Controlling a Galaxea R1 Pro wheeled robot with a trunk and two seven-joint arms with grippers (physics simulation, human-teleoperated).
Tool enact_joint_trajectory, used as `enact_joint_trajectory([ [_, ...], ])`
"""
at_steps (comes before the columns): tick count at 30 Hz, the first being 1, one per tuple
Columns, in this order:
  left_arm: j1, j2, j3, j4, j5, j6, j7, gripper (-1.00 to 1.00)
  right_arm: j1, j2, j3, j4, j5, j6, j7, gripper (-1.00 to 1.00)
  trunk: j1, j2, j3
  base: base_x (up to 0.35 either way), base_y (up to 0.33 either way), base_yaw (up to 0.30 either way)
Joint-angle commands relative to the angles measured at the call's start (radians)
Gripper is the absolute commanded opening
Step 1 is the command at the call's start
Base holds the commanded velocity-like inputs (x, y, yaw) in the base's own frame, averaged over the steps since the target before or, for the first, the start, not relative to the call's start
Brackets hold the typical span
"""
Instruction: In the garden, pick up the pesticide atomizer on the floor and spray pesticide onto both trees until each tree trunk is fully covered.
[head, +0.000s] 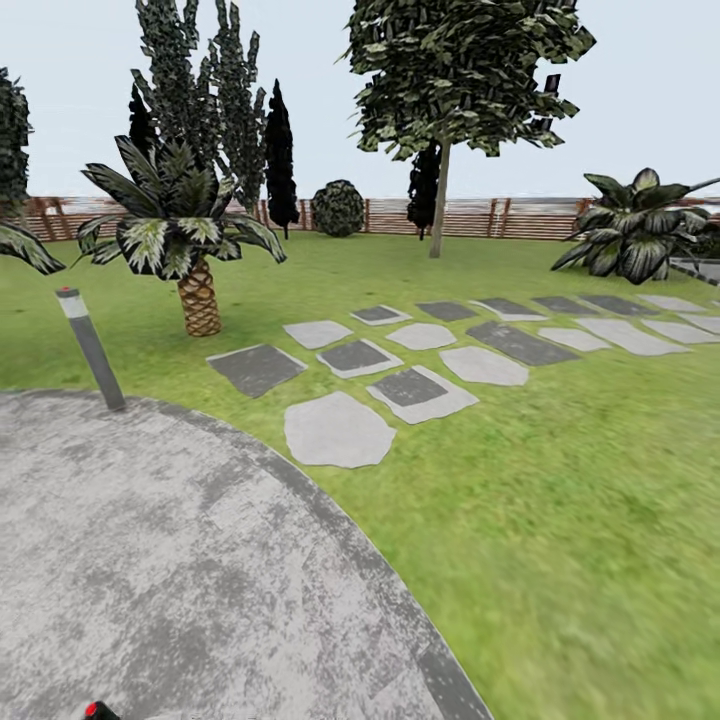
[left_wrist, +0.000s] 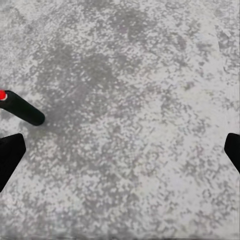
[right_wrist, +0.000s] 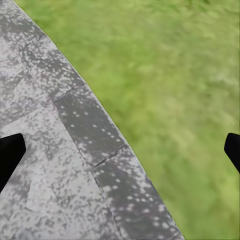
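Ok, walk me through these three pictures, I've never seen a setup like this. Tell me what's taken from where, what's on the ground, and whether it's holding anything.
This is a simulated wheeled robot with two arms, steered by a person. The big picture comes from a camera on its head, looking out over a garden: a grey paved circle in front, lawn, stepping stones, a wooden fence and a tall tree at the back. The other two pictures come from cameras on each wrist, looking down past the jaws; the black shapes at the sides are the fingertips. The left gripper hangs open over the paving, where a small dark bottle with a red spot, the pesticide atomizer, lies off to one side. The right gripper hangs open over the paving's edge and grass. Nothing is held.
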Motion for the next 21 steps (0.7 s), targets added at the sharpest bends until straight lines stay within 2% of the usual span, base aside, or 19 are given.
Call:
enact_joint_trajectory([
  [1,-0.001,0.0,0.001,0.001,0.0,-0.003,0.002,1.0,0.0,0.0,-0.001,0.0,0.0,-0.003,0.0,1.0,0.0,0.0,-0.002,0.0,0.0,0.249],
  [6,-0.001,0.0,0.0,0.001,-0.001,-0.003,0.005,1.0,0.0,0.0,0.0,0.0,0.0,-0.003,0.0,1.0,0.0,0.0,-0.005,0.023,-0.029,0.249],
  [13,-0.001,0.0,0.0,0.001,-0.002,-0.003,0.005,1.0,0.0,0.0,-0.001,0.0,0.0,-0.003,0.0,1.0,0.0,0.0,-0.01,0.125,-0.239,0.238],
  [21,-0.001,0.0,0.0,0.001,-0.002,-0.003,0.005,1.0,0.0,-0.004,-0.004,0.003,0.002,-0.004,0.0,1.0,0.0,0.0,-0.01,0.064,-0.265,0.029],
])
